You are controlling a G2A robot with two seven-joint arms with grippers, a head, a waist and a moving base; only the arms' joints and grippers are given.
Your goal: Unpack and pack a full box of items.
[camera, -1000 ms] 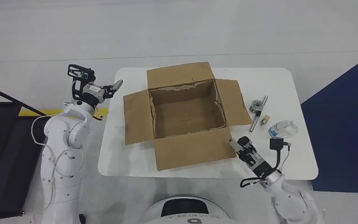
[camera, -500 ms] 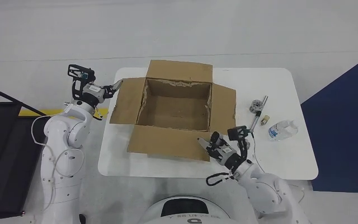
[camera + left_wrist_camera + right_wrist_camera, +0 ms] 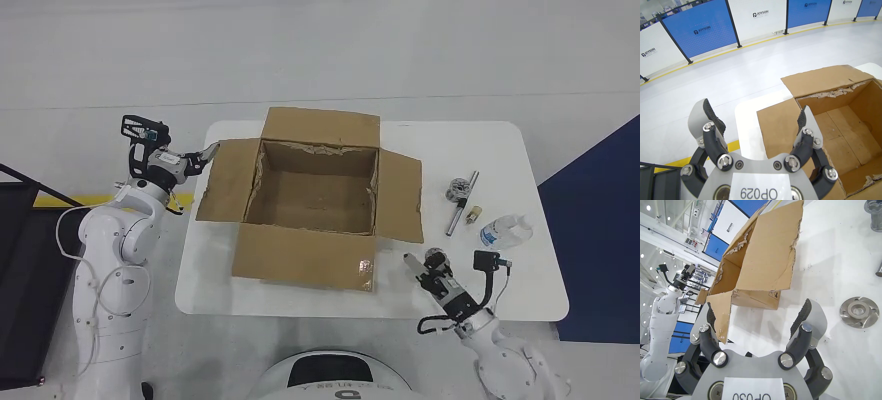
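Container: one cardboard box (image 3: 300,255) stands near the middle of the white table (image 3: 500,150), all four flaps folded outward. Its floor is bare cardboard, and torn paper lines the rim. The near flap slopes down toward the robot's edge of the table.

Items outside the box, on the table to the robot's right: a metal rod (image 3: 462,205), a small metal part (image 3: 459,186) touching its far end, a small brass fitting (image 3: 474,212) just beside the rod, and a clear plastic bottle (image 3: 503,232) lying on its side, near but apart.

Left claw (image 3: 208,153): spread wide, holding nothing, just off the table's left edge beside the left flap. Its wrist view looks past the claw (image 3: 755,106) into the box, showing the floor and the ragged far rim.

Right claw (image 3: 412,263): spread wide, holding nothing, low over the table's near edge, just beside the near flap's right corner. In its wrist view the claw (image 3: 758,304) has the taped corner of that flap close against one finger (image 3: 710,313); whether they touch cannot be told. The same view shows a round metal flange (image 3: 858,312) flat on the table just beside the claw.

Surroundings: blue and white fence panels (image 3: 696,32) stand well behind.
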